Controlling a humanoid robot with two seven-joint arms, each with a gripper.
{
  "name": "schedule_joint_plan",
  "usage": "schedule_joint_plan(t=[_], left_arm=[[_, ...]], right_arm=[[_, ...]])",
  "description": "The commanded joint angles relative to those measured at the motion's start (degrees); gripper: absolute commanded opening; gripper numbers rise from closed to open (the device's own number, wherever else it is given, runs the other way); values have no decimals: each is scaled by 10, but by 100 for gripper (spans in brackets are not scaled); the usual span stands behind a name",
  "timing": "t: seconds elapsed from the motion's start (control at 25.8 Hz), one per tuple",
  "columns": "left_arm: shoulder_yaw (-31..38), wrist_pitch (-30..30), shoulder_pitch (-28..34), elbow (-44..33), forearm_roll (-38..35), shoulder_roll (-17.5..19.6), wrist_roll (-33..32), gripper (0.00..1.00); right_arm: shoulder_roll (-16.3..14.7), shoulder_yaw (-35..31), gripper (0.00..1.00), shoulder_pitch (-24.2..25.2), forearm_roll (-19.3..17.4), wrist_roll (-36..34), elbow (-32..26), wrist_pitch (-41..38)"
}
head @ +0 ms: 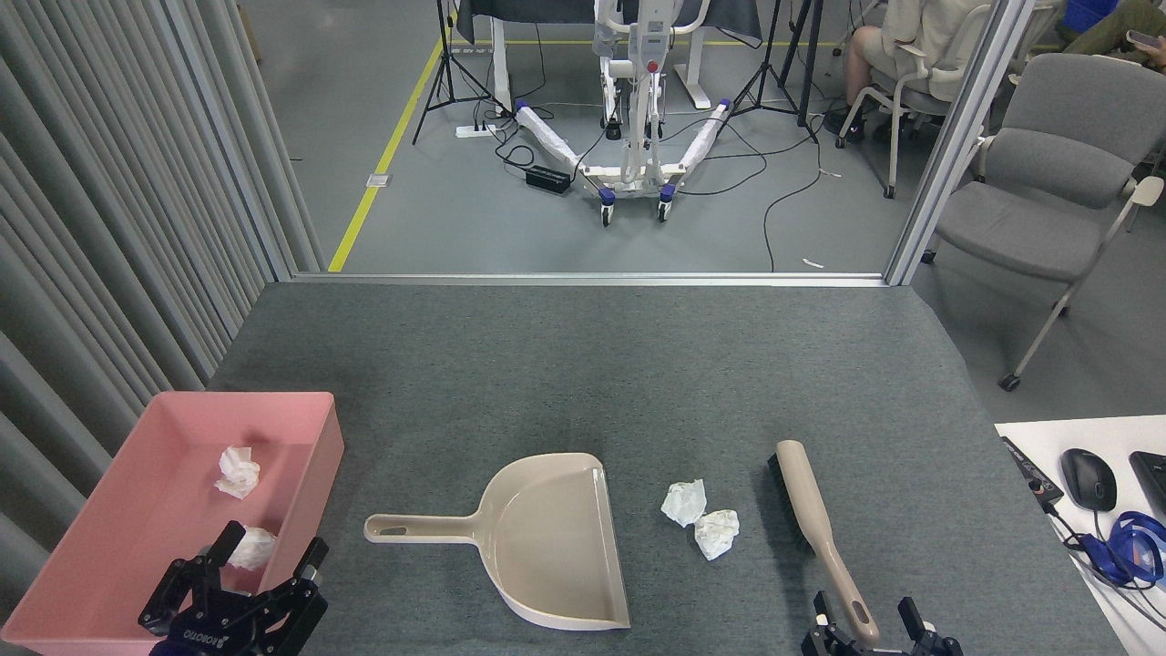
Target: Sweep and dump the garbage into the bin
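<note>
i look down on a wide table covered in dark grey felt [583, 364], with grey floor beyond it, a yellow line [387, 150] on that floor, a white wheeled stand [633, 100] with cables, a grey chair [1048, 182] at far right and grey ribbed curtain [109, 182] along the left.

the pink bin [118, 583] sits at the table's near left corner, its long axis running away from me and slightly rightward. two wads of white tissue lie inside it [238, 471], one further back, one nearer me beside the right wall.

the beige dustpan [547, 538] lies flat in the middle, its handle pointing left toward the bin, its open mouth facing right. just right of the mouth two more pieces of garbage [700, 517] lie touching each other on the felt.

the brush [815, 519] lies right of them, long axis from far-left to near-right, bristles on its left side.

my left gripper [264, 569] hangs over the bin's near right edge, fingers spread apart. my right gripper [865, 620] sits at the bottom edge, fingers spread either side of the brush handle's near end.
</note>
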Motion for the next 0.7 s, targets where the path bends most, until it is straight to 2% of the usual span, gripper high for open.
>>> schedule_joint_plan(t=[0.0,0.12,0.35,0.43,0.58,0.66], left_arm=[[-6,-12,26,0,52,1,22,99],[-25,-49,33,-1,71,-3,22,97],[-40,-129,34,-1,117,-36,24,96],[-42,-135,33,-1,123,-54,23,96],[-76,-135,31,0,203,-86,15,97],[-89,-137,31,0,220,-94,14,98]], right_arm=[[1,4,98,-6,0,0,7,0],[4,9,98,-11,1,0,10,1],[5,11,98,-14,1,0,16,0],[8,15,98,-15,1,0,19,0],[11,17,98,-20,1,0,23,0],[11,18,97,-23,1,0,25,0]])
